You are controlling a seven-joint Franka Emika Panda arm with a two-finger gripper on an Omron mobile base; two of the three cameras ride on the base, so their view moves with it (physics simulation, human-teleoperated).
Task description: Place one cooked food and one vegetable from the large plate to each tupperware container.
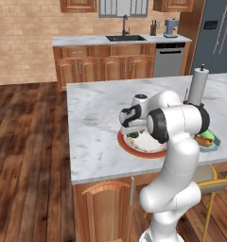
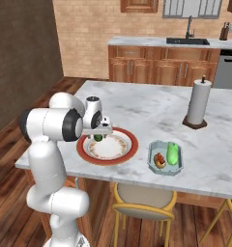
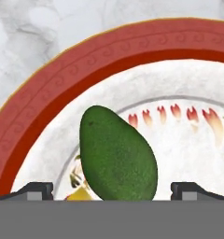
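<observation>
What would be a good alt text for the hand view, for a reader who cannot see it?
A dark green avocado lies on the large plate, white with a wide red-brown rim, between the open gripper and its two dark fingertips. Marble counter shows beyond the rim.

We are finding the large plate (image 2: 119,155) lying on the counter (image 2: 152,108), an avocado (image 3: 117,156) lying on it; a tupperware container (image 2: 152,154) sitting to its right; a paper towel roll (image 2: 198,102) standing behind that container.
</observation>
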